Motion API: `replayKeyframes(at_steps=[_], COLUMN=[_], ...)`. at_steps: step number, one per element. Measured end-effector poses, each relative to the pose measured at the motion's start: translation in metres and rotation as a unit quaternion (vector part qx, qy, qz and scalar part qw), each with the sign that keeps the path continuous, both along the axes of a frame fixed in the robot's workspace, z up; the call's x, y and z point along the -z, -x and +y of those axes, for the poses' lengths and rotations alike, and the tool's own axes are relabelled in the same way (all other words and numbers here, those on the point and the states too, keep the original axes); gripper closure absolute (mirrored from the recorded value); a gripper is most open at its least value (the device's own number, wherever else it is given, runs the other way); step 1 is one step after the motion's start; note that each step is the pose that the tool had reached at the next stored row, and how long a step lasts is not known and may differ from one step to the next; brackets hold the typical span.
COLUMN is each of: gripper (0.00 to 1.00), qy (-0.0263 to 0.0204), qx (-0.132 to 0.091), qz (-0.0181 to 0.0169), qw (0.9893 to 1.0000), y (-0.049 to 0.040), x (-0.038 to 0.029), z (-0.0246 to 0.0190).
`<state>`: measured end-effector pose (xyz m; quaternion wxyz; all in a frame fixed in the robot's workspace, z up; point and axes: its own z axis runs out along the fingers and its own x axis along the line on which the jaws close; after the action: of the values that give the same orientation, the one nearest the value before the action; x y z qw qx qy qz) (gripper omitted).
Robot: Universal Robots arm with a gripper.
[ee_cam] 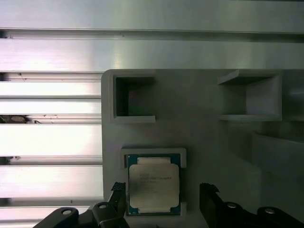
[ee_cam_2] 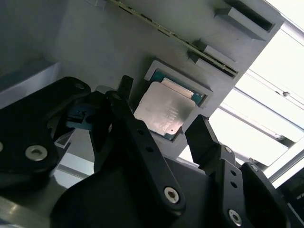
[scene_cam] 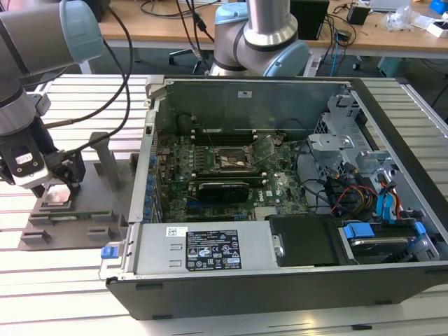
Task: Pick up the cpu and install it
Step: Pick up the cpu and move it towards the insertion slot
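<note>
The cpu [ee_cam: 153, 183], a flat square chip with a silvery top and a greenish rim, lies in a shallow recess of a grey holder block [ee_cam: 204, 133]. My gripper [ee_cam: 162, 190] is open just above it, one black finger [ee_cam: 118, 192] on each side of the chip and both clear of its edges. In the second wrist view the cpu [ee_cam_2: 164, 111] again sits between the gripper [ee_cam_2: 163, 103] fingers. In the exterior view the gripper [scene_cam: 59, 187] hangs over the cpu [scene_cam: 56, 204] at the exterior view's left. The motherboard socket [scene_cam: 234, 159] stands open inside the computer case [scene_cam: 280, 273].
The grey holder block [scene_cam: 77, 227] rests on a slatted aluminium table [scene_cam: 42, 280] and carries a memory stick [scene_cam: 87, 214] and upright pockets [ee_cam: 135, 97]. Cables, drive bays and a metal cage [scene_cam: 364, 182] fill the case's right side. A second robot arm base [scene_cam: 259, 42] stands behind the case.
</note>
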<state>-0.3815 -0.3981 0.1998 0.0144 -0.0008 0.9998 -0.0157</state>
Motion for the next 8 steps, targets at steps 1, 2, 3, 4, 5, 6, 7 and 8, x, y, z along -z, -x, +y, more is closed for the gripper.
replayKeyframes(at_steps=[1,2,3,4,5,6,7,8], gripper=[0.28,0.28,0.28,0.28,0.28,0.28,0.28,0.28], qy=[0.0,-0.0001,-0.0001,-0.0001,-0.0001,-0.0001,-0.0001,-0.0001], qx=[0.0,0.0,0.0,0.0,0.0,0.0,0.0,0.0], qz=[0.0,-0.0001,-0.0001,-0.0001,0.0,-0.0001,0.0,0.0], qw=[1.0,1.0,1.0,1.0,1.0,1.0,1.0,1.0], y=[0.0006,0.0011,0.0012,0.0013,0.0013,0.0014,0.0014,0.0015], x=[0.0006,0.0014,0.0023,0.004,0.0055,0.007,0.0079,0.0097], z=[0.0,-0.0001,-0.0001,-0.0001,-0.0001,-0.0001,-0.0001,-0.0001])
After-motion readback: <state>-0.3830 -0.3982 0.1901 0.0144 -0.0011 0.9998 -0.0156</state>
